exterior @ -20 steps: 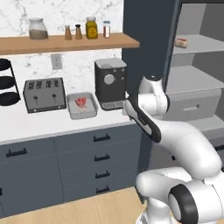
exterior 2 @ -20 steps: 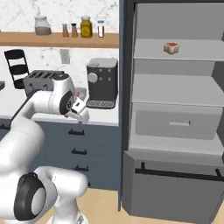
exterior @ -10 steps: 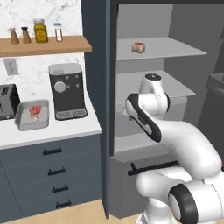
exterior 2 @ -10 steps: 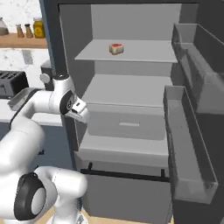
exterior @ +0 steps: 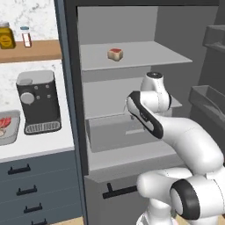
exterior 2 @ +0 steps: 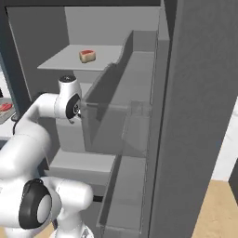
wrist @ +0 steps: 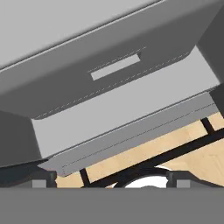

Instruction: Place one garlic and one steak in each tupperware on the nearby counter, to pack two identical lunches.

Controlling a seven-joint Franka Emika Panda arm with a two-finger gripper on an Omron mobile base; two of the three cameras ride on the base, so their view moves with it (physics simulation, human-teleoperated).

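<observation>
Open grey fridge [exterior: 132,132] ahead; steak [exterior: 115,54] alone on upper shelf. Counter [exterior: 35,147] at left carries tupperware [exterior: 9,127]. My gripper [wrist: 111,177]: jaws spread wide, holding nothing, touching nothing.

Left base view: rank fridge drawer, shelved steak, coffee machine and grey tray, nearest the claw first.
1. Grey fridge drawer, straight ahead of the claw.
2. Red, tan-rimmed steak, upper fridge shelf.
3. Black coffee machine, on the counter to the left.
4. Shallow grey tupperware tray, far left edge.
</observation>
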